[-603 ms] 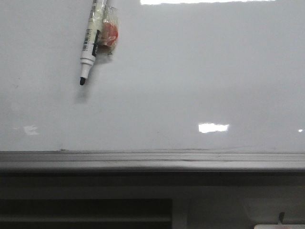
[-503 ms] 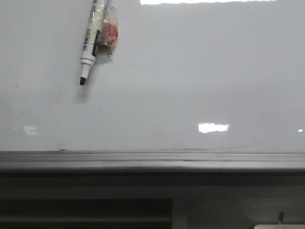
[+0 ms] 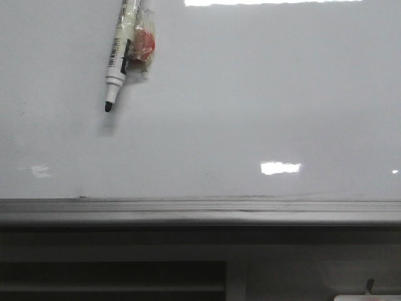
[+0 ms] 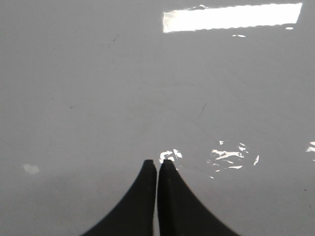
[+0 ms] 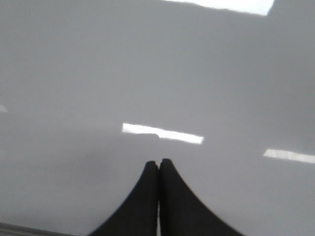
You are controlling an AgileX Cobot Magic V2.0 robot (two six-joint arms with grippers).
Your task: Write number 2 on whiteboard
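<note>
Whiteboard (image 3: 250, 113), large, glossy, white-grey, flat: fills most of the front view and the whole background of both wrist views; no drawn stroke of a number 2 shows on it in any view.

Left tool (image 4: 157, 164), two black tapered fingers: tips pressed together, only a hairline seam between them, nothing held; pointed at the board surface, contact with it cannot be told.

Right tool (image 5: 158, 163), two black tapered fingers: tips likewise together, nothing between them; pointed at the board.

Marker pen (image 3: 117, 59), slim white barrel with printed black label and black tip: enters from the upper edge of the front view at upper left, tilted, tip lowermost and uncapped; a faint grey shadow lies on the board just below the tip. Whether the tip touches the board cannot be told.

Small clear wrapper with an orange-red piece inside (image 3: 143, 45): just beside the pen barrel, touching it.

Bright rectangular light reflections (image 3: 280, 167): scattered over the board.

Grey ledge (image 3: 200, 212): runs along the board's lower edge.

Dark slatted panel (image 3: 113, 281): below the ledge, lower left.
</note>
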